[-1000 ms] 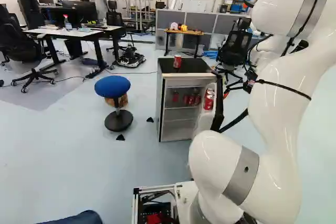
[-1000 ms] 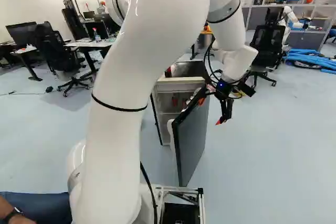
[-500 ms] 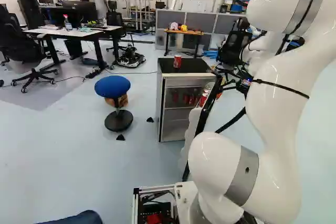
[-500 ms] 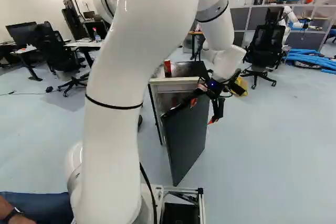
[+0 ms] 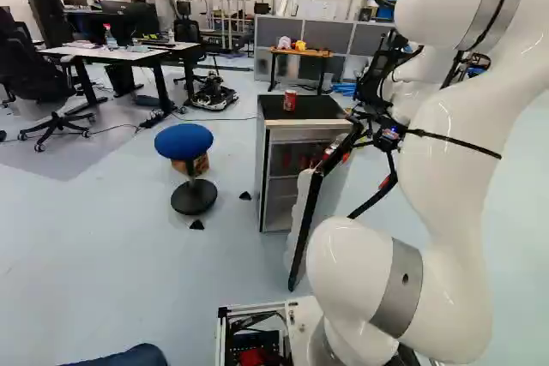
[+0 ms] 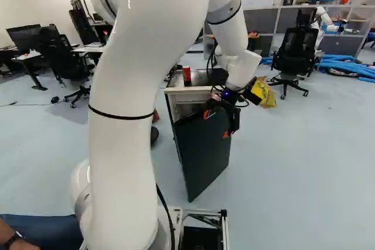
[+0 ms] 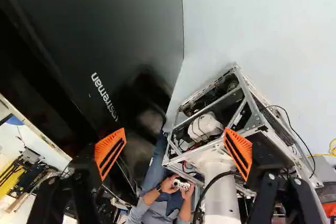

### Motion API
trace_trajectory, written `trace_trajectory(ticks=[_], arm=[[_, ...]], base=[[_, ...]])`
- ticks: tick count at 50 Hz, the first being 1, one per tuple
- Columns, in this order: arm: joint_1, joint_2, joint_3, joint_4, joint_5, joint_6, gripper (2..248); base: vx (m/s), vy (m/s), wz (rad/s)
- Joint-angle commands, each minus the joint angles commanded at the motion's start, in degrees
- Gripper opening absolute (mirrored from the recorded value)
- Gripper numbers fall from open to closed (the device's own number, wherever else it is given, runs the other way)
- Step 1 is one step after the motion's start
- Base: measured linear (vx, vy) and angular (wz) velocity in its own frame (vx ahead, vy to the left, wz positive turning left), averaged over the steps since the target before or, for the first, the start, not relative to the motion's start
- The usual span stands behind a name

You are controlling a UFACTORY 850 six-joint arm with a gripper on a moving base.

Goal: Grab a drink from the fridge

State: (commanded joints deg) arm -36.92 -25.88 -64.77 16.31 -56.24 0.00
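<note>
Drink cans: one red can upright on the fridge's black top, apart from the gripper; more red cans, dim and partly hidden, inside on a shelf.

Closest, at the foot of both base views, open metal base frame, with the white arm rising beside it and arching forward.

Further ahead, fridge door partway open, dark outer face toward the right base camera, pale inner side toward the left one. Up by its upper part, the black gripper, released, with orange pads spread wide apart and nothing grasped; whether touching the door, impossible to tell.

Behind the door, fridge. To its left in the left base view, blue round stool.

Beyond the gripper in the right base view, yellow bag on the floor, then black office chair and blue tubes. Behind the fridge in the left base view, wooden-topped table holding small toys. Farther back, grey partitions.
</note>
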Motion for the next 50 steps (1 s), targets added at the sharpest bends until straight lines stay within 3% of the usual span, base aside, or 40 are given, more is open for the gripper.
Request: trace_trajectory(ticks=[50], arm=[[9.57, 3.04, 4.84, 0.0, 9.56, 0.0, 247]], base=[[0.0, 0.0, 0.0]])
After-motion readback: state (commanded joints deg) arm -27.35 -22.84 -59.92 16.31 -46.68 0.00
